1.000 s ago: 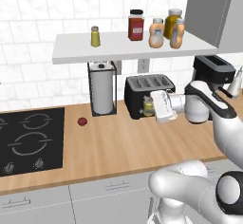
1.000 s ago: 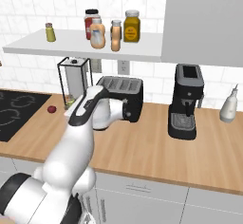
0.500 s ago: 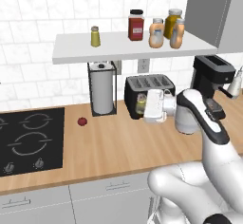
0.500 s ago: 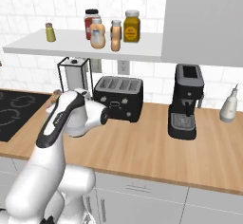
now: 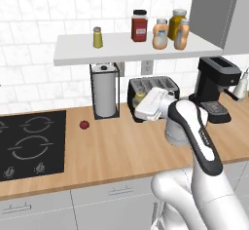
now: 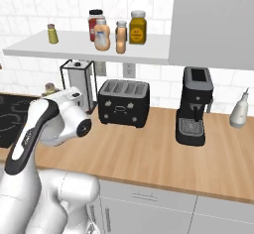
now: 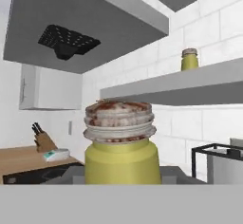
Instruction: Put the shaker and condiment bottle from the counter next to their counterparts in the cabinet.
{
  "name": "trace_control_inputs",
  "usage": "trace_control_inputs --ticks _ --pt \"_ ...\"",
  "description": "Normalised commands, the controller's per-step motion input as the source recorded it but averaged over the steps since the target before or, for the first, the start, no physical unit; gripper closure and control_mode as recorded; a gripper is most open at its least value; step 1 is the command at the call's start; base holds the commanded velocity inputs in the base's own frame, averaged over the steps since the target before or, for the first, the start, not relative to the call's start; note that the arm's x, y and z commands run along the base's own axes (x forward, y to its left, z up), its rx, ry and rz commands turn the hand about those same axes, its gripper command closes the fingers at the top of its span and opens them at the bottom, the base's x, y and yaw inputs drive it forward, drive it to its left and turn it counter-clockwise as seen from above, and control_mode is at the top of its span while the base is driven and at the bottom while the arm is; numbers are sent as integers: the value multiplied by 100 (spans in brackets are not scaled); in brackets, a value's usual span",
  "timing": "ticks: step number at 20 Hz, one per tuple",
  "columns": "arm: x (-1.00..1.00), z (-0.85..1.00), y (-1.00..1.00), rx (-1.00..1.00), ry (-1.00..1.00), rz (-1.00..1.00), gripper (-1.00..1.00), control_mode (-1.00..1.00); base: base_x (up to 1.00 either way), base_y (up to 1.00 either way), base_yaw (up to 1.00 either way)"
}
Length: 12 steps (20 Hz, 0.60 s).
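My gripper is shut on the small yellow-green shaker, held above the counter in front of the toaster. The hand view has this shaker close up, upright, with its grey cap on top. From the right base view the shaker's cap peeks out over the hand. Its twin shaker stands alone at the left of the white cabinet shelf. On that shelf the slim peach condiment bottle stands next to the fatter peach bottle. The grey cabinet at the right is closed.
A red jar and a yellow jar stand behind the peach bottles. Below the shelf are a paper towel holder, a black toaster and a coffee machine. The stove lies at the left, a small red thing beside it.
The arm has swung left, carrying the shaker a little way across to the toaster's left front. The things on the shelf have stayed put.
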Motion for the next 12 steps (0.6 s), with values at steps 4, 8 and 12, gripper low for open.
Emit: trace_control_inputs --ticks 4,8,12 --pt "0 66 8 9 0 -19 100 -100 0 0 0" --pt "0 66 0 4 0 -19 100 -100 0 0 0" --pt "0 64 0 0 0 -14 100 -100 0 0 0"
